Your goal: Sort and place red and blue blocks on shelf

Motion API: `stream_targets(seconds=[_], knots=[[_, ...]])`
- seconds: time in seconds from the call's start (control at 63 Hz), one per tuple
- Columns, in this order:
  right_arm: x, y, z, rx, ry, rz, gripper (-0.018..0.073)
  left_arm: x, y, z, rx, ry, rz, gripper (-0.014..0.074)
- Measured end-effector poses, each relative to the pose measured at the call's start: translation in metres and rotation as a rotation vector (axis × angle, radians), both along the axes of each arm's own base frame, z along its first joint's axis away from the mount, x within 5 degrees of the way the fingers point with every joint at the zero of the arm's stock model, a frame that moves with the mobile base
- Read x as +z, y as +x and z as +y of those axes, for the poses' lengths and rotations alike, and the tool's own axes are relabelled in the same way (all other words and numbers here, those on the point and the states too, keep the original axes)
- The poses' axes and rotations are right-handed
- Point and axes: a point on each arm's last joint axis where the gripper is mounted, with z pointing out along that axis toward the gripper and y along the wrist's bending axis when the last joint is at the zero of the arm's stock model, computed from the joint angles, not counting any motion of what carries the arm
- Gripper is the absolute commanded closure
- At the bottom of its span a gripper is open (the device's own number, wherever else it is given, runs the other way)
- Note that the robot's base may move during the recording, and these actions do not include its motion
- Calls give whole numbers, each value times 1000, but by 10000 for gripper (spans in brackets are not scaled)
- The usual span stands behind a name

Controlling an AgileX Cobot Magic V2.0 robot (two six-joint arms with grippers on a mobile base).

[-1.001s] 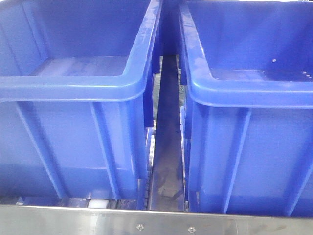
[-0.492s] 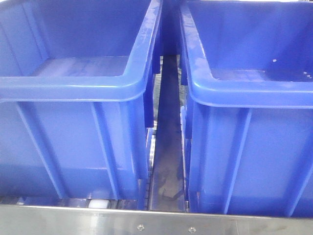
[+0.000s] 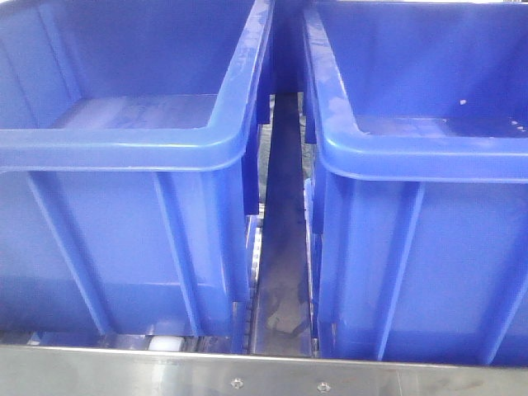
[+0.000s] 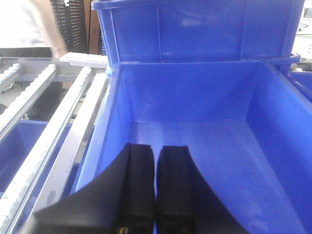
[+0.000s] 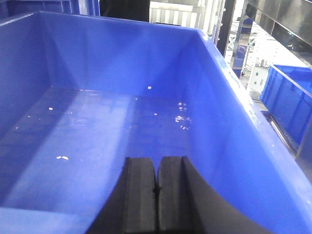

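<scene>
No red or blue block shows in any view. The shelf (image 3: 272, 375) appears in the front view as a steel front lip with screws, and its roller rails (image 4: 46, 141) run along the left of the left wrist view. My left gripper (image 4: 156, 148) hangs shut over the inside of the left blue bin (image 4: 214, 151), nothing between its fingers. My right gripper (image 5: 157, 160) hangs shut over the inside of the right blue bin (image 5: 97, 126), also holding nothing. Neither gripper shows in the front view.
Two large blue bins (image 3: 124, 140) (image 3: 429, 148) stand side by side on the shelf with a narrow grey gap (image 3: 285, 247) between them. White specks lie on the right bin's floor (image 5: 180, 119). Another blue bin (image 4: 195, 29) sits behind the left one.
</scene>
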Motion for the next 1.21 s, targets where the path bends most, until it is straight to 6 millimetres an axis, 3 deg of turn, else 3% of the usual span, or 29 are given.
stream_targets(seconds=[0.762, 0.921, 1.207], knots=[[0, 0, 0, 0, 2, 0, 511, 0, 0, 0, 0, -1, -4, 471], [0, 0, 0, 0, 2, 0, 511, -23, 3, 1, 13, -6, -45, 471], [0, 0, 0, 0, 2, 0, 511, -99, -4, 5, 57, -4, -36, 471]])
